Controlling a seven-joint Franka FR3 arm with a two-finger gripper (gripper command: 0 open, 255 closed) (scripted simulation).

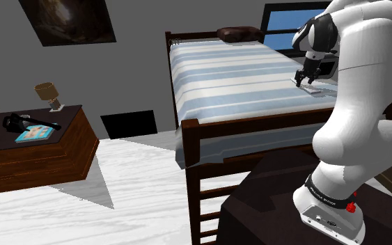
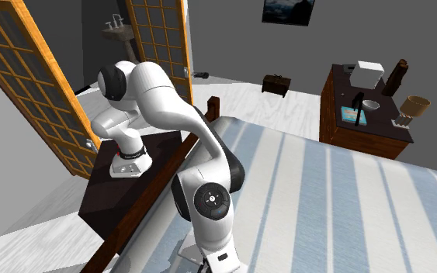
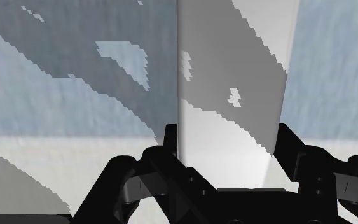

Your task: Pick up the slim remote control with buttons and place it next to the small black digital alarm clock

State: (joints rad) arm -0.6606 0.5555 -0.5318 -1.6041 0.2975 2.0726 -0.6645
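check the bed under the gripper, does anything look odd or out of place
No. The flat grey remote below the gripper lies on top of the striped bedcover. In the wrist view, the jagged patches on its surface are the arm's shadow, which falls across both the remote and the cover.

The arm (image 1: 354,104) is white and rounded with dark joints — one bears a round black cap (image 2: 211,200); a black band (image 1: 326,189) with white lettering, a red button (image 1: 352,207) at the base (image 1: 326,219), black gripper (image 1: 305,82)
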